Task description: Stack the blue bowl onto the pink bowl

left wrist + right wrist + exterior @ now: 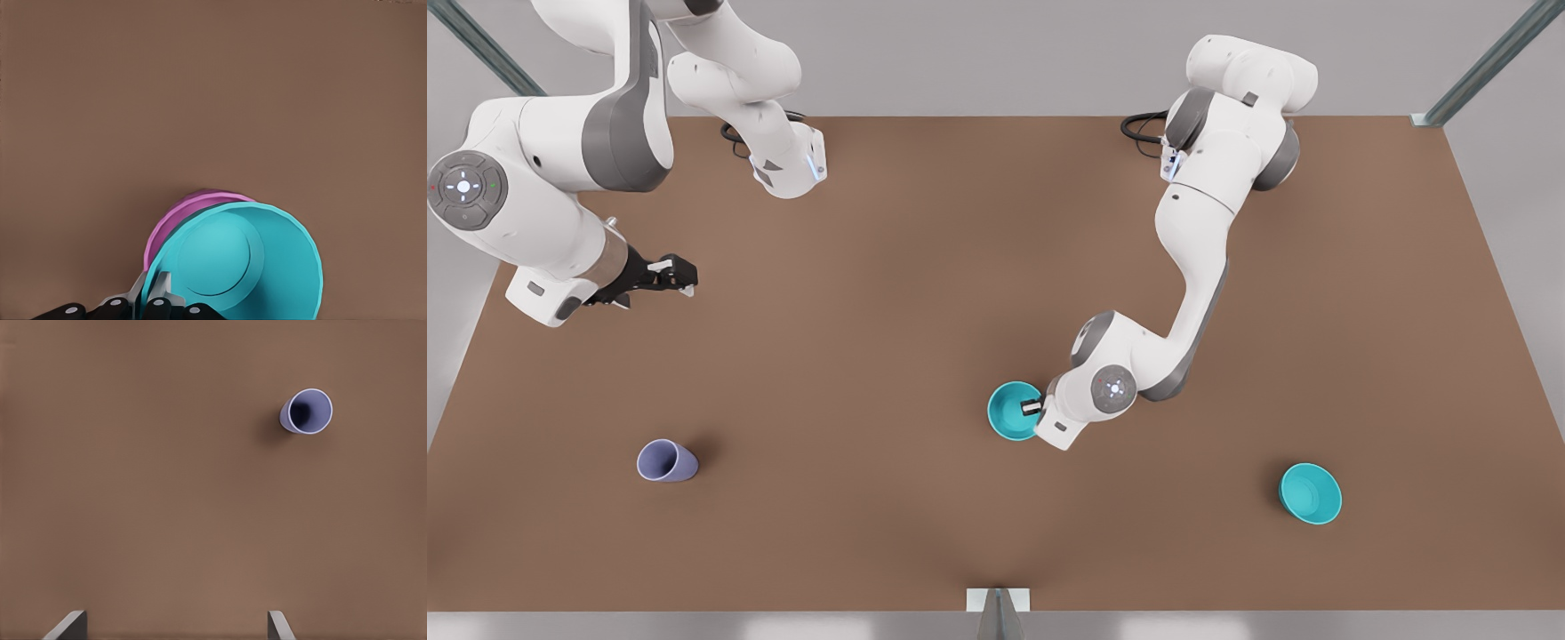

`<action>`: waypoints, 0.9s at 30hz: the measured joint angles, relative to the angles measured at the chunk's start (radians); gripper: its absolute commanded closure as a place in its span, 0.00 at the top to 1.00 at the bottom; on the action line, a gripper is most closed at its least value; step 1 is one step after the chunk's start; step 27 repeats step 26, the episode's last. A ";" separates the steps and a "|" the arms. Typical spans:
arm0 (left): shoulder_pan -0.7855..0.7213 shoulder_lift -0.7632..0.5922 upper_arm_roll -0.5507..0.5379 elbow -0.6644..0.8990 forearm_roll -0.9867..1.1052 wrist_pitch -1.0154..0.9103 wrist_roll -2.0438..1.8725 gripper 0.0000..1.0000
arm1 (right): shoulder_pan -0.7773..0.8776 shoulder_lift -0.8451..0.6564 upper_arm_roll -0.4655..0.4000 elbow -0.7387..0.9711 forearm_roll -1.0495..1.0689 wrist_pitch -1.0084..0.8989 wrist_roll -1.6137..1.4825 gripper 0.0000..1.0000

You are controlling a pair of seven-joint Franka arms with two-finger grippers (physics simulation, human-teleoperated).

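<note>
My left gripper (1033, 409) is shut on the rim of the blue bowl (1012, 411), one finger inside and one outside. The left wrist view shows its fingers (160, 288) pinching the teal wall of the blue bowl (240, 263). The pink bowl (179, 215) sits directly under it, offset a little, with only an arc of its magenta rim peeking out. I cannot tell whether the two bowls touch. My right gripper (679, 277) waits open above the table at the front view's left, and its fingertips (70, 625) are spread wide with nothing between them.
A second teal bowl (1310, 493) sits near the front view's right front. A lavender cup (665, 461) stands upright at the left front and appears as the cup (307, 411) in the right wrist view. The brown table (925, 267) spreads between the arms.
</note>
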State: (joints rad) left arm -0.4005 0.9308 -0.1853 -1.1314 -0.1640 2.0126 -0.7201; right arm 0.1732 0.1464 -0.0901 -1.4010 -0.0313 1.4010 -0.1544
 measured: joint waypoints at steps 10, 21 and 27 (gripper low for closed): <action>-0.006 0.002 -0.006 -0.006 0.000 0.000 -0.066 0.21 | 0.000 0.006 0.000 0.000 0.000 0.000 -0.014 1.00; 0.321 -0.501 0.005 0.013 0.186 -0.432 0.075 1.00 | 0.000 0.016 -0.001 0.010 0.000 0.008 -0.023 1.00; 0.290 -0.698 0.083 -0.197 0.205 -0.553 0.189 1.00 | 0.000 0.015 -0.002 0.010 -0.001 0.013 -0.025 1.00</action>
